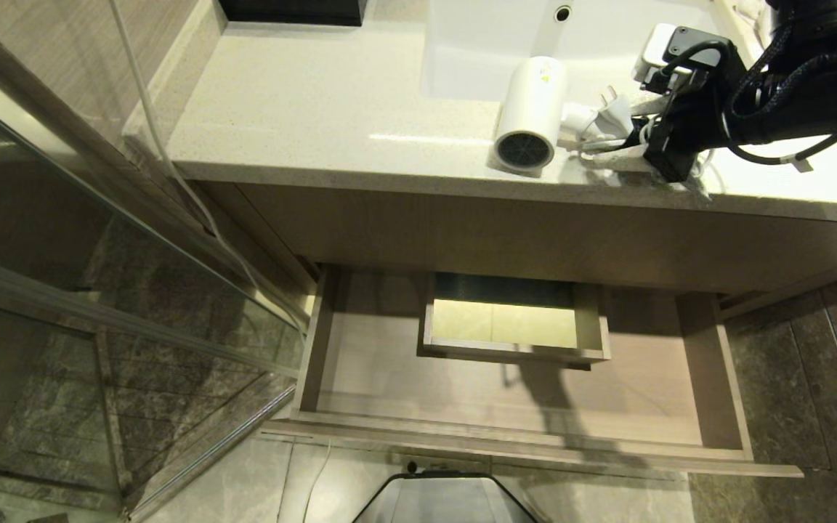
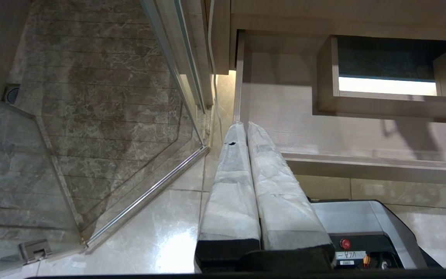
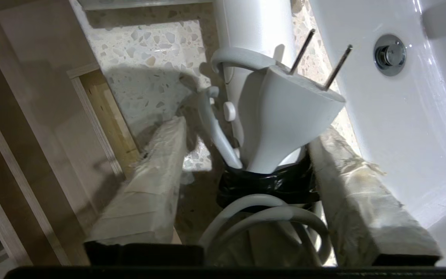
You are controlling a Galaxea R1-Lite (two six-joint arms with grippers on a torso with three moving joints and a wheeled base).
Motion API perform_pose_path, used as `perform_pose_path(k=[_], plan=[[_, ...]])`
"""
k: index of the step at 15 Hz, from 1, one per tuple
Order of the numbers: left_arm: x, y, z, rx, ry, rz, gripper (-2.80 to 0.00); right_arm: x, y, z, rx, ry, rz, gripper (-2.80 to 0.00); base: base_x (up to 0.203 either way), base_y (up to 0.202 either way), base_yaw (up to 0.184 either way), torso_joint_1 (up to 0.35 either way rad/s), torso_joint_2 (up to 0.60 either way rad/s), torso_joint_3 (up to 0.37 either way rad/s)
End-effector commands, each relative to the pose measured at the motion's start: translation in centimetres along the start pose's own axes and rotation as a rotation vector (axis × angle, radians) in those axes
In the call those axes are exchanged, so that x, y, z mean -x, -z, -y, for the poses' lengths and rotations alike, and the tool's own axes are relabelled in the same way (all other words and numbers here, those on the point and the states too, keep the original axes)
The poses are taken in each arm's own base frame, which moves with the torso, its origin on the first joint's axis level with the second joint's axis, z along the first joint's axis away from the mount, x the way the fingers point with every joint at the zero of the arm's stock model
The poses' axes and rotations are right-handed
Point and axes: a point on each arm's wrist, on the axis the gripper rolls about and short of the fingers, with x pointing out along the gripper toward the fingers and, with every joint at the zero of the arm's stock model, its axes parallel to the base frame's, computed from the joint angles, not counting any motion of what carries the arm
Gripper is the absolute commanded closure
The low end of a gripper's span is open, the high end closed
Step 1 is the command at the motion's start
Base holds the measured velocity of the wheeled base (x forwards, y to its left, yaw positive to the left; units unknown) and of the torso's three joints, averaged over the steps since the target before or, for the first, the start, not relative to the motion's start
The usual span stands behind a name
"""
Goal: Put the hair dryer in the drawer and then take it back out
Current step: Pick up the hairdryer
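The small white hair dryer with its short round barrel lies on its side on the pale speckled stone table. Its long axis runs from the white sink basin toward the table's front edge, and its dark honeycomb grille faces outward over the wide light-wood drawer, which stands pulled out below. Just beside the barrel sits the white plug and bundled cord, tied in black. The right gripper straddles that bundle with its jaws apart, one finger against the black tie. The left gripper hangs closed near the drawer's front.
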Motion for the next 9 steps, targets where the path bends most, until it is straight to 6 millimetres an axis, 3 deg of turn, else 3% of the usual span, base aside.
perform_pose_path(k=[1,9], plan=[[-0.01,0.03,0.00,0.000,0.000,-0.001,0.00,-0.32,0.21,-0.13,0.000,-0.011,-0.007,0.00,0.000,0.000,0.000,0.000,0.00,0.000],[0.00,0.00,0.00,0.000,0.001,0.000,0.00,0.47,0.50,-0.10,-0.015,-0.028,-0.031,0.00,0.000,0.000,0.000,0.000,0.00,0.000]])
